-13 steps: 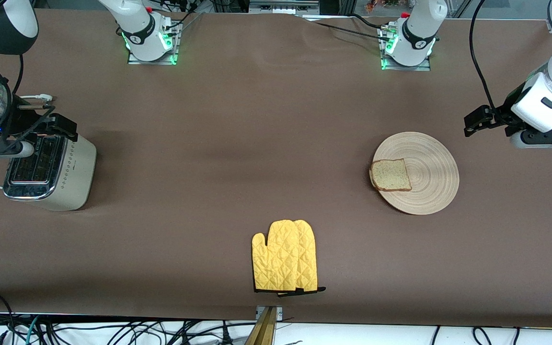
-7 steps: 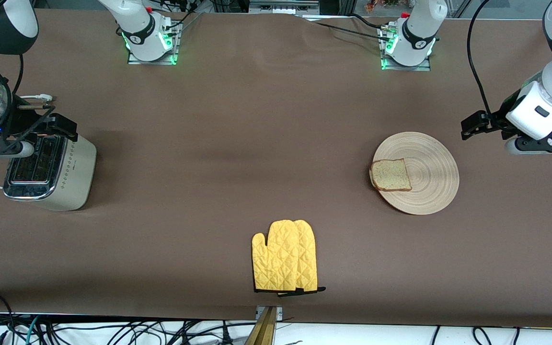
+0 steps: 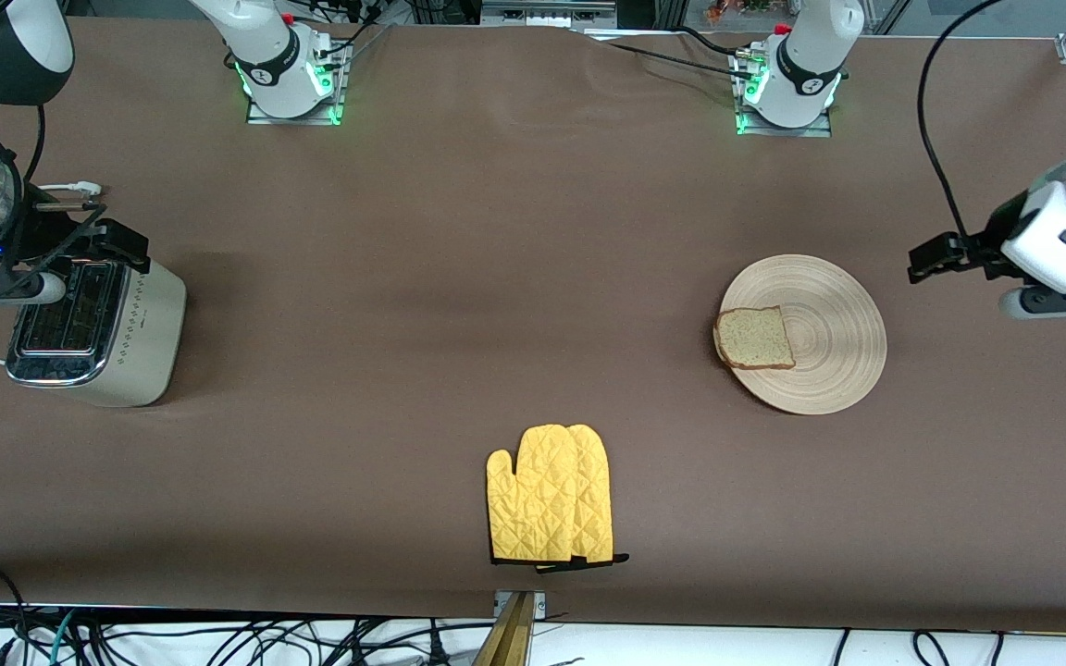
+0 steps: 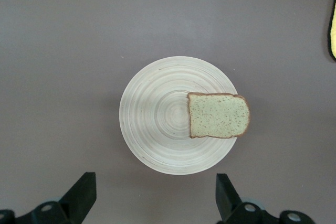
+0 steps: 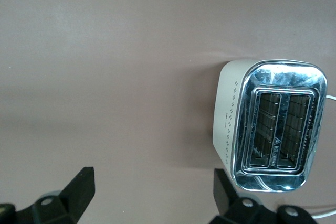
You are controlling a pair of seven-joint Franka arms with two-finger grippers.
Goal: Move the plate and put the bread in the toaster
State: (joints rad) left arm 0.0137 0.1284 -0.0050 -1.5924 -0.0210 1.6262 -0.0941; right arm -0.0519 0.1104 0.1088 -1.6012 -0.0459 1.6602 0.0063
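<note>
My left tool (image 3: 929, 261) hangs in the air over bare tabletop (image 3: 514, 277) at the left arm's end, its two fingers (image 4: 81, 195) spread wide apart and holding nothing. Just beside it, toward the right arm's end of the tabletop, lies the plate (image 3: 824, 356), flat on the surface; in the left wrist view the plate (image 4: 157, 124) shows between my two spread fingertips, clear of both. The bread (image 3: 754, 339) rests flat on the plate at the rim that faces away from my left tool, one crust edge slightly overhanging that rim; the same slice (image 4: 218, 115) is visible in the left wrist view. My right tool (image 3: 80, 250) hangs at the right arm's end, over the toaster (image 3: 93, 338), fingers (image 5: 79, 187) likewise spread apart and empty. The toaster (image 5: 270, 124) stands upright on the tabletop, its chrome top and both slots open to view, nothing seen in either slot. A yellow oven mitt (image 3: 551, 495) lies flat between the two tools and nearer to the front camera than plate or toaster, well apart from both.
</note>
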